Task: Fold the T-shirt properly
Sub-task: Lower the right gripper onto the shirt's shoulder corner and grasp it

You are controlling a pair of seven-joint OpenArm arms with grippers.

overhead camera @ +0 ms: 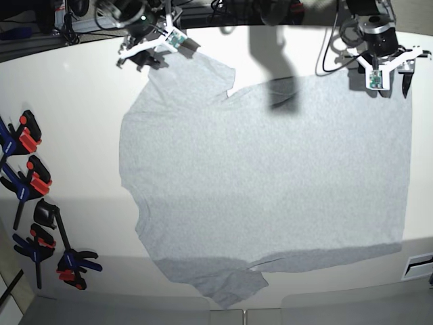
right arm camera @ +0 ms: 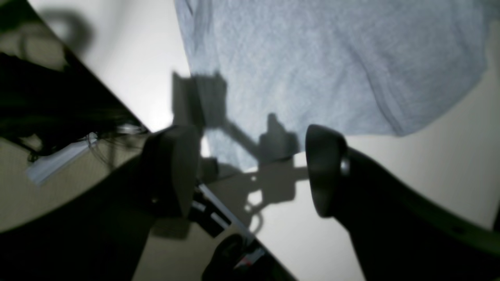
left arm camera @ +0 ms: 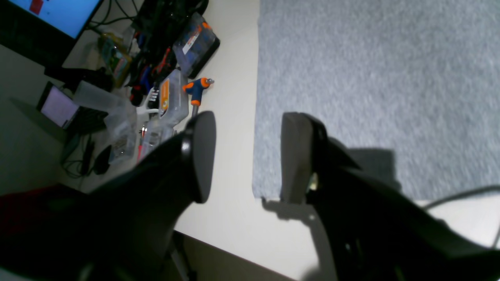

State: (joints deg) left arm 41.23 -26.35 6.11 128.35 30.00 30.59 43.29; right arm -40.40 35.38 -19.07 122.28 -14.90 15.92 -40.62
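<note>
Lying spread flat on the white table (overhead camera: 81, 135), the light heather-grey T-shirt (overhead camera: 270, 176) shows its plain side, with no lettering in view. In the base view its body fills the middle of the tabletop; one short sleeve reaches toward the far left corner and the other lies at the near edge, its hem slightly turned over. The straight bottom hem runs down the right side.

The left gripper (left arm camera: 248, 156) hangs at the far right of the base view, over the shirt's far-right corner. Its two dark fingers (left arm camera: 203, 156) stand partly apart with nothing between them; through the gap the wrist camera sees bare table and the straight edge of the cloth, whose corner lies just beside one finger.

The right gripper (right arm camera: 250, 171) hangs at the far left, above the tip of the far sleeve. Its jaws are spread wide and hold nothing. Its shadow falls across the sleeve and the table below; the picture is blurred, but the fingertips are well clear of the fabric.

Several red, black and blue spring clamps (overhead camera: 30, 183) lie along the left edge of the table, well apart from the shirt. In the left wrist view a clutter of tools, among them an orange-handled screwdriver (left arm camera: 196, 90), and a lit monitor (left arm camera: 58, 13) sit beyond the table.
</note>
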